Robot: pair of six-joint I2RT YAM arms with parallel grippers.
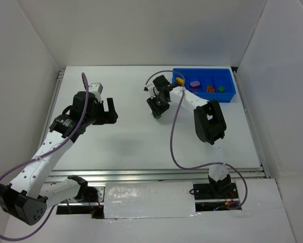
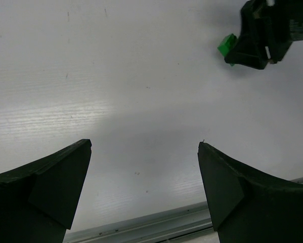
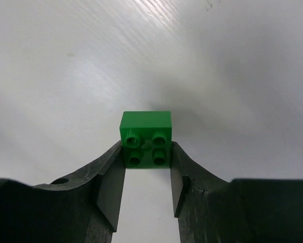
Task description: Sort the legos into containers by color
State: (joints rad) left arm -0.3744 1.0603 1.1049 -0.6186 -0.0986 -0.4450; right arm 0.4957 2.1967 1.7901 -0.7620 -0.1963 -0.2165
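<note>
A green lego [image 3: 145, 124], a square brick with its four studs facing the camera, is held just above the white table between my right gripper's [image 3: 146, 152] fingertips, which press on both its sides. From above, that gripper [image 1: 158, 112] is left of the blue tray [image 1: 202, 71] of containers. The tray holds a yellow lego [image 1: 179, 81], a purple one [image 1: 195, 84], an orange one [image 1: 210, 88] and a green one [image 1: 221, 89] in separate compartments. My left gripper [image 1: 111, 111] stands open and holds nothing, well left of the held green lego [image 2: 226, 45].
White walls enclose the table on three sides. A metal rail [image 2: 141, 223] runs along the table's left side near my left gripper [image 2: 144, 146]. The right arm's purple cable [image 1: 174, 136] loops over the table.
</note>
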